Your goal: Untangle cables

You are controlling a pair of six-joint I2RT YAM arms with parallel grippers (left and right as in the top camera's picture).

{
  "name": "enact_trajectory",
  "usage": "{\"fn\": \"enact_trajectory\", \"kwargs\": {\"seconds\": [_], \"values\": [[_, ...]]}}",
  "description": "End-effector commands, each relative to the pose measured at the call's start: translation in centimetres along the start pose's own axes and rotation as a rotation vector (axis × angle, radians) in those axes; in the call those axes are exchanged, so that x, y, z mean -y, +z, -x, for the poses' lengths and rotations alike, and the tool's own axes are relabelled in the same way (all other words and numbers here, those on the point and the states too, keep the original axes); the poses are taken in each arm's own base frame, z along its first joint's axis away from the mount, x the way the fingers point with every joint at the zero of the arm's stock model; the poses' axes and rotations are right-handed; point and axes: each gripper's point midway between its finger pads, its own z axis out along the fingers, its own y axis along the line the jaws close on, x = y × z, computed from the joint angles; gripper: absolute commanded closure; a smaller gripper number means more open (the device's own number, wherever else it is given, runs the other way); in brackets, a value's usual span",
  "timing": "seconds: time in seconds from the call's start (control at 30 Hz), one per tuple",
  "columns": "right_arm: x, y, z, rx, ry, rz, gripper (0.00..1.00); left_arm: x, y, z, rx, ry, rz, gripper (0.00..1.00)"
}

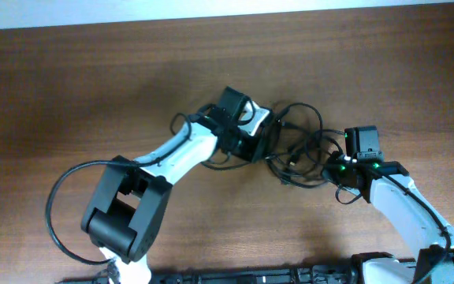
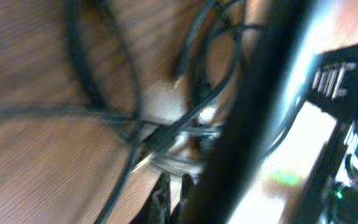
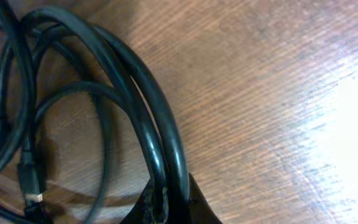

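Note:
The cables [image 1: 298, 143] lie as a black tangle of loops on the wooden table between the two arms. My left gripper [image 1: 251, 130] is at the tangle's left side. In the blurred left wrist view its fingers [image 2: 174, 198] are nearly together, with their tips at a crossing of thin cords [image 2: 160, 134] and a silvery plug [image 2: 182, 163]. My right gripper [image 1: 344, 158] is at the tangle's right edge. In the right wrist view its jaws [image 3: 169, 200] are shut on two thick black strands [image 3: 157, 127] that loop away to the upper left.
A thick black wire [image 1: 53, 213] of the left arm loops over the table at the lower left. A dark blurred band [image 2: 253, 106] crosses the left wrist view close to the lens. The right arm's body [image 2: 340, 143] fills that view's right side.

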Motion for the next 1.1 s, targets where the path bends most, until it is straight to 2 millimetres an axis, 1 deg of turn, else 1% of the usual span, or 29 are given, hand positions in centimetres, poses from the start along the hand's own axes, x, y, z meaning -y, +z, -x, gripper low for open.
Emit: {"fn": "enact_trajectory", "kwargs": {"seconds": [0.0,0.03,0.1,0.13,0.17,0.2,0.23,0.27,0.3,0.33,0.37,0.4,0.43,0.47,0.5,0.53,0.63,0.67,0.73,0.77,0.83,0.87,0.9,0.93,0.97,1.0,1.03,1.07], "values": [[2.5,0.1,-0.1,0.012,-0.014,-0.117,0.96,-4.7,-4.7,0.7,0.054,-0.148,0.051,1.00],[2.5,0.1,-0.2,0.011,-0.014,-0.120,0.96,-7.3,-8.5,0.9,0.109,-0.217,0.082,1.00],[2.5,0.1,-0.2,0.011,-0.013,-0.119,0.96,-9.6,-13.0,1.3,0.197,-0.270,0.120,1.00],[2.5,0.1,-0.2,0.012,-0.013,-0.120,0.96,-10.9,-15.9,1.5,0.263,-0.303,0.146,1.00],[2.5,0.1,-0.2,0.012,-0.014,-0.120,0.96,-12.0,-18.7,1.6,0.330,-0.328,0.170,1.00],[2.5,0.1,-0.2,0.012,-0.013,-0.120,0.96,-12.7,-21.3,1.6,0.394,-0.346,0.179,1.00],[2.5,0.1,-0.2,0.011,-0.014,-0.120,0.96,-13.2,-23.4,1.6,0.447,-0.358,0.185,1.00],[2.5,0.1,-0.2,0.011,-0.013,-0.120,0.96,-13.4,-24.9,1.5,0.483,-0.365,0.188,1.00],[2.5,0.1,-0.2,0.011,-0.013,-0.119,0.96,-13.9,-27.1,1.2,0.538,-0.379,0.192,1.00],[2.5,0.1,-0.2,0.012,-0.013,-0.119,0.96,-14.2,-28.9,0.9,0.582,-0.389,0.191,1.00],[2.5,0.1,-0.2,0.012,-0.013,-0.119,0.96,-14.3,-29.7,0.6,0.604,-0.395,0.188,1.00],[2.5,0.1,-0.2,0.010,-0.014,-0.119,0.96,-14.4,-30.4,0.4,0.621,-0.407,0.172,0.92],[2.5,0.1,-0.2,0.010,-0.013,-0.119,0.96,-14.3,-30.5,0.4,0.627,-0.411,0.152,0.62],[2.5,0.1,-0.2,0.009,-0.013,-0.117,0.96,-14.1,-30.3,0.4,0.622,-0.411,0.149,0.51],[2.5,0.1,-0.2,0.009,-0.013,-0.116,0.96,-13.9,-30.0,0.5,0.613,-0.408,0.144,0.39],[2.5,0.1,-0.2,0.009,-0.014,-0.116,0.96,-13.4,-29.5,0.5,0.596,-0.406,0.135,0.34],[2.5,0.1,-0.2,0.009,-0.013,-0.116,0.96,-11.2,-26.9,0.9,0.519,-0.370,0.113,0.29],[2.5,0.1,-0.2,0.009,-0.013,-0.116,0.96,-10.1,-25.5,1.3,0.485,-0.339,0.120,0.29],[2.4,0.1,-0.2,0.009,-0.013,-0.115,0.96,-8.9,-23.6,1.6,0.434,-0.296,0.159,0.27],[2.2,0.1,-0.3,0.005,-0.014,-0.105,0.96,-8.4,-22.2,1.7,0.394,-0.265,0.222,0.27],[1.9,0.1,-0.5,-0.009,-0.014,-0.084,0.96,-7.2,-20.4,1.8,0.349,-0.213,0.271,0.27],[0.3,0.1,-0.7,-0.033,-0.055,0.001,0.96,-6.2,-19.2,1.8,0.320,-0.179,0.295,0.27],[-1.5,-0.3,-0.9,-0.055,-0.120,0.094,0.96,-5.7,-18.5,1.6,0.297,-0.161,0.317,0.27],[-3.4,-1.1,-0.9,-0.074,-0.162,0.190,0.96,-5.5,-18.0,1.4,0.278,-0.148,0.340,0.27],[-6.0,-2.8,-0.5,-0.073,-0.214,0.312,0.96,-5.4,-17.6,1.1,0.259,-0.139,0.372,0.25],[-8.1,-4.8,0.4,-0.047,-0.257,0.406,0.96,-5.3,-17.4,0.8,0.244,-0.134,0.395,0.25],[-9.9,-7.2,1.8,0.003,-0.288,0.478,0.96,-5.2,-17.2,0.6,0.234,-0.131,0.400,0.25],[-11.8,-10.3,3.3,0.077,-0.348,0.546,0.96,-5.0,-17.0,0.4,0.226,-0.129,0.397,0.25]]}}
